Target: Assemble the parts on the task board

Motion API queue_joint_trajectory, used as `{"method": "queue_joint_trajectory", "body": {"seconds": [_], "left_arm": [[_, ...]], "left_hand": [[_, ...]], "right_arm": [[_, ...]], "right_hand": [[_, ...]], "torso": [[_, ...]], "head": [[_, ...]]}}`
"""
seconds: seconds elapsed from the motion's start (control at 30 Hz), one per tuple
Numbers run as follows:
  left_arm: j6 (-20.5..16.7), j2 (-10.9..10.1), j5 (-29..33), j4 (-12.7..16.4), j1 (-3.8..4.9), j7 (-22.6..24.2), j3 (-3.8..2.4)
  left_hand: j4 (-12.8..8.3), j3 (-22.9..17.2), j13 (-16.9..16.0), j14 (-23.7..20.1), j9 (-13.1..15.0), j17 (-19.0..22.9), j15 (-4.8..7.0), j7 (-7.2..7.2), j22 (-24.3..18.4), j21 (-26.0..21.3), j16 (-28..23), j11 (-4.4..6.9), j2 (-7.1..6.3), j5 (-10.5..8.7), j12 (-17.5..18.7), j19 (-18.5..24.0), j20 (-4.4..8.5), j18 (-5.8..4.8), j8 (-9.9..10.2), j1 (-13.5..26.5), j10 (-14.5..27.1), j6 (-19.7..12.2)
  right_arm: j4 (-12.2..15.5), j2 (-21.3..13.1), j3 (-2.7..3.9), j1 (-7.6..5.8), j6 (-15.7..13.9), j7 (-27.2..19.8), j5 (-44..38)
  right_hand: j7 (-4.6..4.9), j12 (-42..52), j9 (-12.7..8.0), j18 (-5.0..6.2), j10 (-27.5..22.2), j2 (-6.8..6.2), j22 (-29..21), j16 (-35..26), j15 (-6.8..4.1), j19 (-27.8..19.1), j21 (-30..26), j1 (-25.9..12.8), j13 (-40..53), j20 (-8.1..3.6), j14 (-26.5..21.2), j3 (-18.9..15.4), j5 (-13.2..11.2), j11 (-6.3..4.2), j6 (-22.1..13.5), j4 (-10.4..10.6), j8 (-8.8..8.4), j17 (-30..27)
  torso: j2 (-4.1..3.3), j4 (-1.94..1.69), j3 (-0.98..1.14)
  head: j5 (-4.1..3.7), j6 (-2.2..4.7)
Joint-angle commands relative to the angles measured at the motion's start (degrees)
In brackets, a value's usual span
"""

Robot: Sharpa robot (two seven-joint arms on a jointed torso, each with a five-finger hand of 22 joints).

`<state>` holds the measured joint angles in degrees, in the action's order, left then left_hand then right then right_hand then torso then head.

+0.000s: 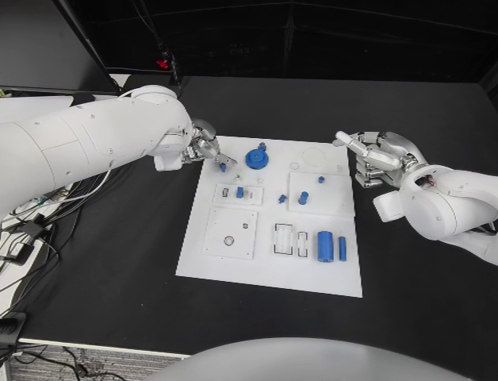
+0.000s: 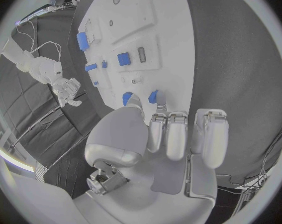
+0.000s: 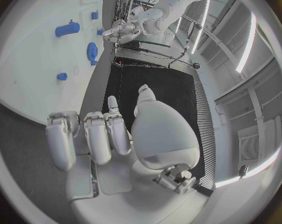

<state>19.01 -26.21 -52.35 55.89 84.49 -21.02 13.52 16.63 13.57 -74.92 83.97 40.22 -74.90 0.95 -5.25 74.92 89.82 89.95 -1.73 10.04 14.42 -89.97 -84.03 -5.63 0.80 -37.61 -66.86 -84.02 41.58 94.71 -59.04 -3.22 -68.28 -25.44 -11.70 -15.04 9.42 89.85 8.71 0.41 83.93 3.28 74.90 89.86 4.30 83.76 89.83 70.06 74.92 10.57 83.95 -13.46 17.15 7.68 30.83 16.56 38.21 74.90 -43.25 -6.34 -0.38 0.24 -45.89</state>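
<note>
Task board [image 1: 266, 266] lies flat mid-counter [image 1: 112, 278], long side running away from the robot.

Left hand [image 1: 200, 148] sits at the board's far-left corner, fingers [image 2: 177, 134] curled down tog. over the board edge. A small blue peg [image 1: 223, 167] is right at the fingertips; in the left wrist view two blue bits [image 2: 127, 98] show just beyond the tips, one each side. Can't tell whether the hand actually pinches the peg or only touches it.

Right hand [image 1: 377, 157] hovers off the board's far-right corner, above the black counter, apart from the board. Fingers [image 3: 94, 137] bent, side by side, nothing in them; thumb stands apart from the rest.

Parts, rel. to the board:
- blue round gear-like piece [image 1: 257, 159] w/ a knob, far end, just right of the left hand; also seen in the right wrist view [image 3: 92, 51].
- small blue stud [image 1: 321, 179] on the far-right sub-plate.
- two short blue pegs [image 1: 303, 198] near the board's middle.
- tiny blue piece [image 1: 240, 192] in the small plate, left of middle.
- blue cylinder [image 1: 326, 244] and thin blue bar [image 1: 342, 248], side by side, near-right part.
- square white plate w/ a hole [image 1: 231, 233], near-left part.
</note>
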Motion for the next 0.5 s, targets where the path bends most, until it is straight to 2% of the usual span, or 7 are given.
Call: {"method": "queue_joint_trajectory", "body": {"seconds": [0.03, 0.5], "left_arm": [[0.9, 0.2, -0.3, -0.3, 0.02, -0.8, -0.04], [0.9, 0.7, -0.3, -1.2, -0.35, -1.2, -0.04]], "left_hand": [[0.1, -0.3, -15.1, 6.0, -0.2, -15.1, 0.27, 0.11, 15.1, 0.2, 0.0, -0.05, 0.19, 0.57, 0.0, -6.0, 0.08, -0.80, 0.3, -0.7, -6.0, 0.5], [0.1, -0.5, -15.1, 6.0, -0.7, -15.1, 0.36, 0.26, 15.1, 0.2, 0.0, 0.08, 1.39, 3.29, 0.0, -6.0, 0.16, -0.80, 0.9, -2.0, -6.0, 0.9]], "right_arm": [[0.2, 0.0, 0.02, -0.05, 0.0, -0.2, 0.1], [0.1, 0.0, 0.02, -0.05, 0.0, -0.1, 0.1]], "right_hand": [[2.68, 0.1, -0.1, -0.41, 6.1, 0.46, 15.1, 0.1, 0.26, 6.2, 0.2, -0.1, 15.1, 0.22, 6.1, -0.3, 0.3, 0.26, -0.4, 0.0, 0.32, 15.1], [2.68, 0.1, -0.1, -0.41, 6.1, 0.51, 15.1, 0.1, 0.26, 6.2, 0.2, 0.0, 15.1, 0.22, 6.1, -0.3, 0.4, 0.26, -0.4, 0.0, 0.35, 15.1]], "torso": [[-0.02, -0.04, -0.02], [0.03, -0.06, -0.04]], "head": [[-0.02, -0.14], [-0.23, -0.34]]}}
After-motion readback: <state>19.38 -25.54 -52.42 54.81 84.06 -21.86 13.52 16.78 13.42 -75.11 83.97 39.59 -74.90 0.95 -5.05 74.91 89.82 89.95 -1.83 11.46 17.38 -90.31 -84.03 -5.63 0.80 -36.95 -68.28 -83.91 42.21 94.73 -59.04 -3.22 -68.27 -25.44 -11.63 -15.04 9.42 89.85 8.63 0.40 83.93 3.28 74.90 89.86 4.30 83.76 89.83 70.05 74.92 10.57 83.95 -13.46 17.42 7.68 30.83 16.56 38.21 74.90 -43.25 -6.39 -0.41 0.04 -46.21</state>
